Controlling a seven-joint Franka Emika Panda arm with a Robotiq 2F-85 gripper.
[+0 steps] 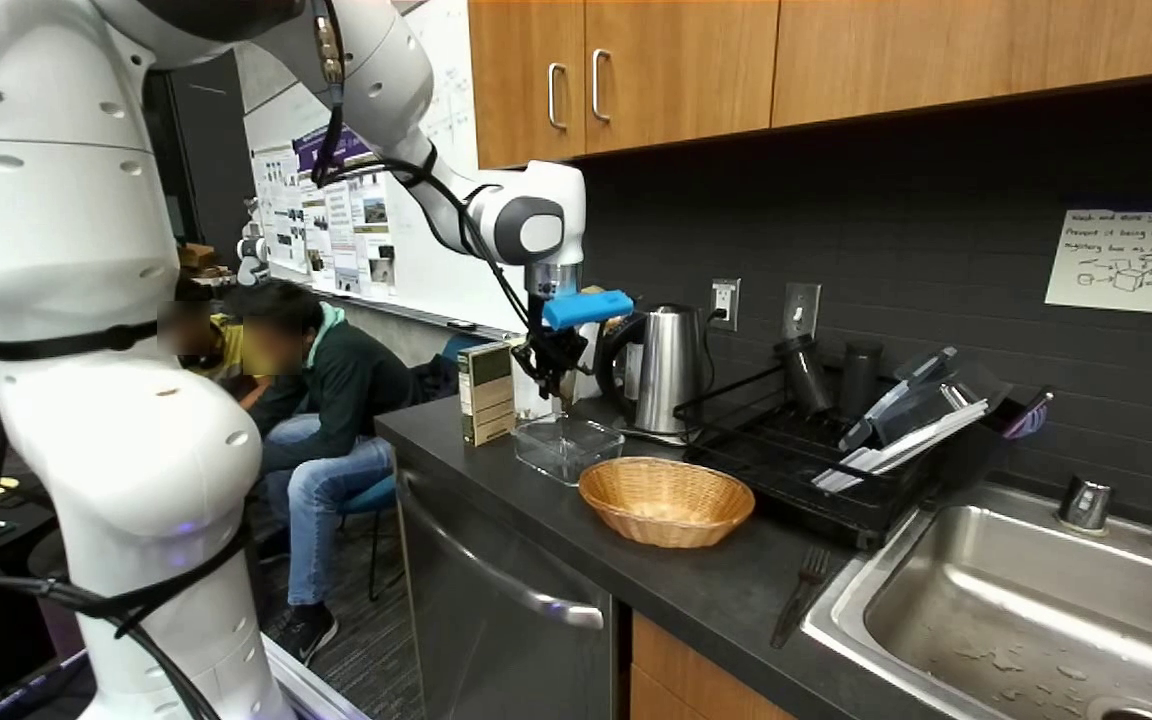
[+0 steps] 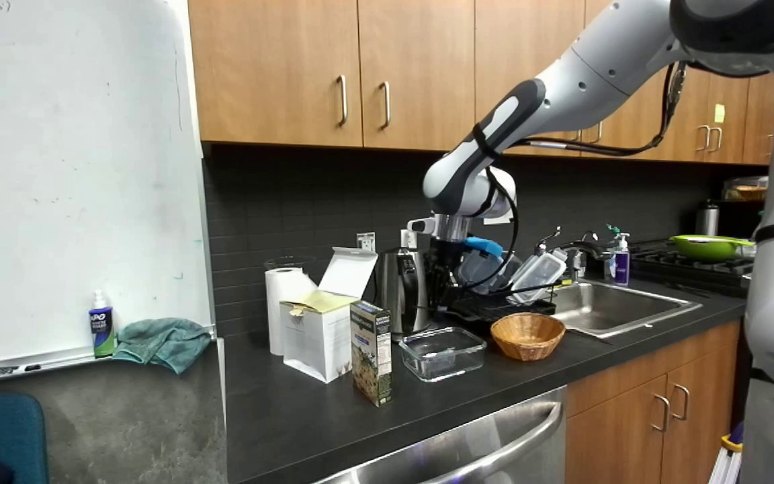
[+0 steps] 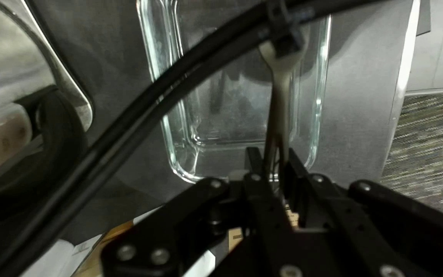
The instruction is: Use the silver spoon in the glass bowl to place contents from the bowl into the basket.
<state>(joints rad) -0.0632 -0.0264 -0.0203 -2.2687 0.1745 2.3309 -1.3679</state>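
Observation:
The clear rectangular glass bowl (image 1: 558, 466) sits on the counter in both exterior views (image 2: 453, 372). It fills the middle of the wrist view (image 3: 167, 144). I cannot make out any contents in it. My gripper (image 3: 277, 163) points down over the bowl, and also shows in the exterior views (image 1: 561, 385) (image 2: 437, 306). It is shut on the silver spoon (image 3: 280, 96), whose handle stands up between the fingers. The spoon's lower end is hidden by the fingers in the wrist view. The tan wicker basket (image 1: 666, 533) stands beside the bowl, also in an exterior view (image 2: 527, 351).
A steel kettle (image 1: 671, 370) stands behind the bowl. A food carton (image 2: 371, 353) and an open white box (image 2: 313, 343) stand at its other side. A black dish rack (image 1: 736, 470), a fork (image 1: 802, 595) and the sink (image 1: 851, 610) lie beyond the basket. A cable (image 3: 190, 77) crosses the wrist view.

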